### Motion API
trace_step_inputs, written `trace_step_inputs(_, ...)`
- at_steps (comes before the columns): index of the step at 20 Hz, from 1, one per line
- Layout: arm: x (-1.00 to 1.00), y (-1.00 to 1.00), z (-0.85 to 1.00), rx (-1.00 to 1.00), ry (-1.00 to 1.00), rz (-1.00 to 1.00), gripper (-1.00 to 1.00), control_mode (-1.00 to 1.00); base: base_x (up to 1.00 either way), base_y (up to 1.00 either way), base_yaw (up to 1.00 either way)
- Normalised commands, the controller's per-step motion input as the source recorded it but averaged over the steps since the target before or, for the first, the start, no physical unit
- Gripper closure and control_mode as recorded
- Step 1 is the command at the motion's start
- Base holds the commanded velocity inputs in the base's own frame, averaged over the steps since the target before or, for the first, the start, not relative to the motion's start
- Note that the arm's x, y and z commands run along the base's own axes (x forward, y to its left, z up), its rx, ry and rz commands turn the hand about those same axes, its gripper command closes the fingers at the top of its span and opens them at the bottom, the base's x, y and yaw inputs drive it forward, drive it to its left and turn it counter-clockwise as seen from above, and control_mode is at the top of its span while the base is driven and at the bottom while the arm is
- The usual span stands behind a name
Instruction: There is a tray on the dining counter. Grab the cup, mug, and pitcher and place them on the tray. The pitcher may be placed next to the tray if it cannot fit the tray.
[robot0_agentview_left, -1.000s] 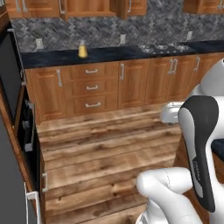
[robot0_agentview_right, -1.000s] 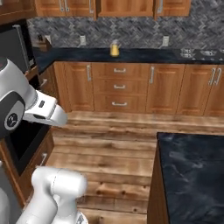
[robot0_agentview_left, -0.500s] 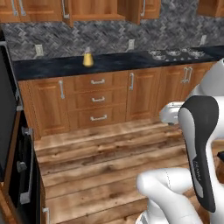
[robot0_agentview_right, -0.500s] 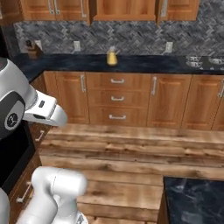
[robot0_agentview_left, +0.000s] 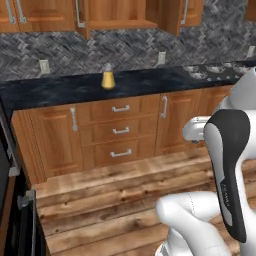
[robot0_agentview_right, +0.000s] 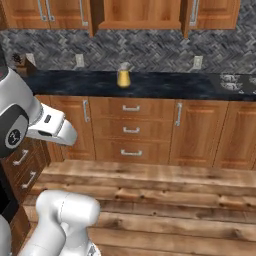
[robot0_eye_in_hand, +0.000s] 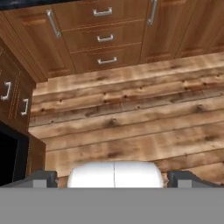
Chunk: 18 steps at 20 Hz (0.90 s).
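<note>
The amber cone-shaped pitcher stands upright on the long black-topped counter against the far wall, above a stack of wooden drawers. My gripper hangs over the plank floor, well short of that counter. It is open, its two dark fingertips wide apart with nothing between them. The tray, the dining counter, the cup and the mug are out of view.
Wooden drawer fronts and cabinet doors run under the counter. A cooktop sits at its right end. A dark oven front and side cabinets stand to the left. Wooden floor lies between.
The whole picture has shifted, so the base has moved: the far counter and pitcher now look closer and more central, and the black island corner has left the right base view. The gripper stays open.
</note>
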Motion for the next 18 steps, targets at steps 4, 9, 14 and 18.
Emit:
trace_step_inputs(4, 0.00, 0.00, 0.00, 0.00, 0.00, 0.00, -1.00, 1.00, 1.00, -0.02, 0.00)
trace_step_inputs(9, 0.00, 0.00, 0.00, 0.00, 0.00, 0.00, -1.00, 1.00, 1.00, -0.28, 0.00)
trace_step_inputs(14, 0.00, 0.00, 0.00, 0.00, 0.00, 0.00, -1.00, 1.00, 1.00, -0.24, 0.00)
trace_step_inputs(18, 0.00, 0.00, 0.00, 0.00, 0.00, 0.00, -1.00, 1.00, 1.00, -0.20, 0.00)
